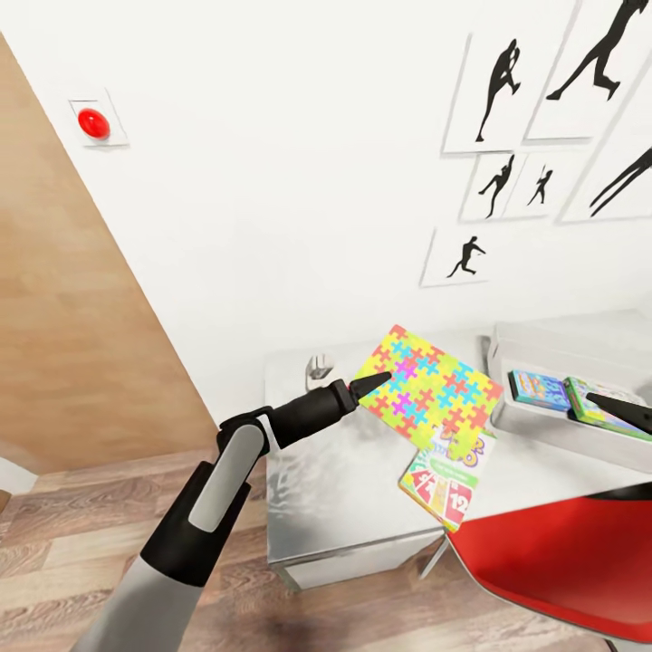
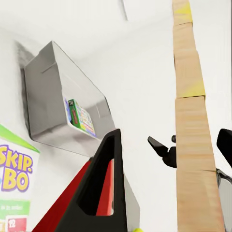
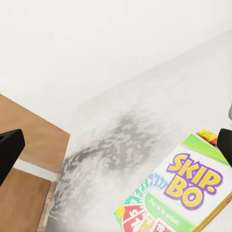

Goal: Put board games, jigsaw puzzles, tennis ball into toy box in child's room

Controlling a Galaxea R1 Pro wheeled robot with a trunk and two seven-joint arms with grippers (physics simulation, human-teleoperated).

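Observation:
My left gripper (image 1: pixel 378 380) is shut on a jigsaw puzzle (image 1: pixel 430 391), a flat box covered in bright puzzle pieces. It hangs tilted above the table (image 1: pixel 312 489). In the left wrist view the puzzle's brown cardboard edge (image 2: pixel 193 125) runs between the dark fingers (image 2: pixel 113 179). A Skip-Bo board game (image 1: pixel 448 475) (image 3: pixel 186 191) lies flat on the table below it. At the right stands the grey toy box (image 1: pixel 543 430) (image 2: pixel 48 96), with a blue game box (image 1: pixel 536 385) and a green one (image 1: pixel 593 403) inside. My right gripper (image 1: pixel 623 410) (image 3: pixel 116 147) hovers open over the toy box.
A red chair (image 1: pixel 561 552) stands close against the table's front right. Behind the table is a white wall with black silhouette pictures (image 1: pixel 507 91). A light wooden wardrobe door (image 1: pixel 72 326) fills the left, above the wood-plank floor (image 1: pixel 91 516).

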